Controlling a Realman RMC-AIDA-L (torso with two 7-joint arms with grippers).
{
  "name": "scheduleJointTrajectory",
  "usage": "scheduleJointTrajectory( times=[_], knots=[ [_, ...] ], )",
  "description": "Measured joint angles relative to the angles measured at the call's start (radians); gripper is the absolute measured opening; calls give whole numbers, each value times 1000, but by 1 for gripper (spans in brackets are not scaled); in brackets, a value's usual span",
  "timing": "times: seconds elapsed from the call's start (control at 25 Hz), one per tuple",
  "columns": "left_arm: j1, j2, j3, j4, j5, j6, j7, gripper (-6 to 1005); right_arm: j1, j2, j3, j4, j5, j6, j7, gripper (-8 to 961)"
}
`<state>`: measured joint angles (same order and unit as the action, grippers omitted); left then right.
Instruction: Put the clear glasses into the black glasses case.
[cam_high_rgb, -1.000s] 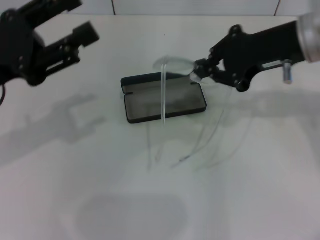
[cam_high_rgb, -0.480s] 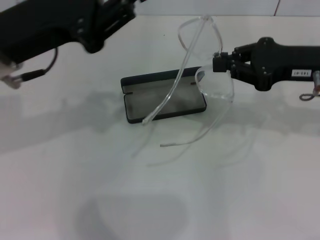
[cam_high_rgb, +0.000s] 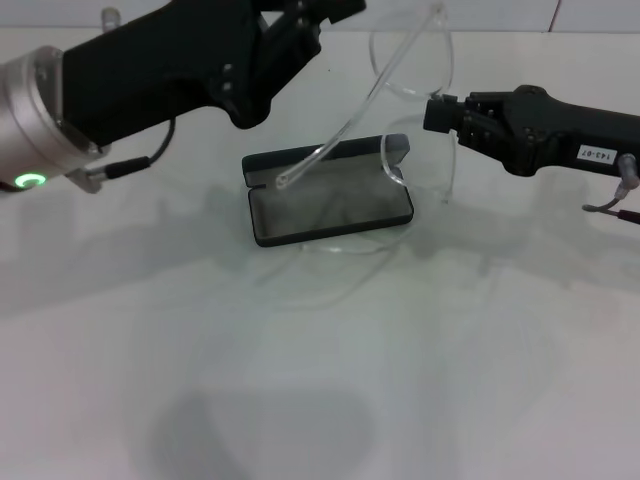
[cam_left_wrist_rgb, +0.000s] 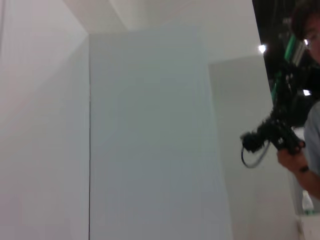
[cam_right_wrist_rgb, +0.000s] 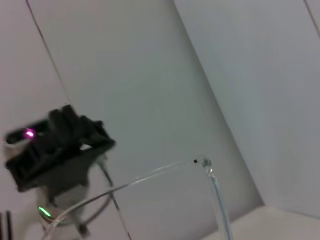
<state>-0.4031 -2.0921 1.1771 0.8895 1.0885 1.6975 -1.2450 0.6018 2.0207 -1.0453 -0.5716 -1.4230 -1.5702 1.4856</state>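
The black glasses case (cam_high_rgb: 300, 215) lies open on the white table (cam_high_rgb: 320, 380), grey lining up. Above it hang the clear glasses (cam_high_rgb: 415, 65), tilted, with one long temple arm slanting down to a tip just over the case's far left corner. My right gripper (cam_high_rgb: 433, 112) comes in from the right and is shut on the glasses near the lens edge. In the right wrist view a temple arm and hinge (cam_right_wrist_rgb: 206, 163) show close up. My left gripper (cam_high_rgb: 315, 25) reaches in from the upper left, above and behind the case, close to the slanting temple arm.
The left wrist view shows only white walls and a person with a camera (cam_left_wrist_rgb: 295, 135) at the far side. The left arm's black gripper (cam_right_wrist_rgb: 60, 145) appears farther off in the right wrist view.
The right gripper has lifted and turned the glasses. The left arm has swung in to the right, toward the glasses.
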Motion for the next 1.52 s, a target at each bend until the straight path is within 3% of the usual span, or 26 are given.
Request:
scheduleJointTrajectory(
  times=[0.16,0.88,1.52],
  knots=[
    [-29,2,22,-74,-40,3,21,35,3,2,-5,1,9,-33,3,58],
    [-65,0,102,-172,-42,-5,35,36,18,7,-94,-5,87,-59,5,57],
    [-68,-6,116,-184,-55,-6,76,36,31,7,-163,-10,166,-96,7,57]
  ],
)
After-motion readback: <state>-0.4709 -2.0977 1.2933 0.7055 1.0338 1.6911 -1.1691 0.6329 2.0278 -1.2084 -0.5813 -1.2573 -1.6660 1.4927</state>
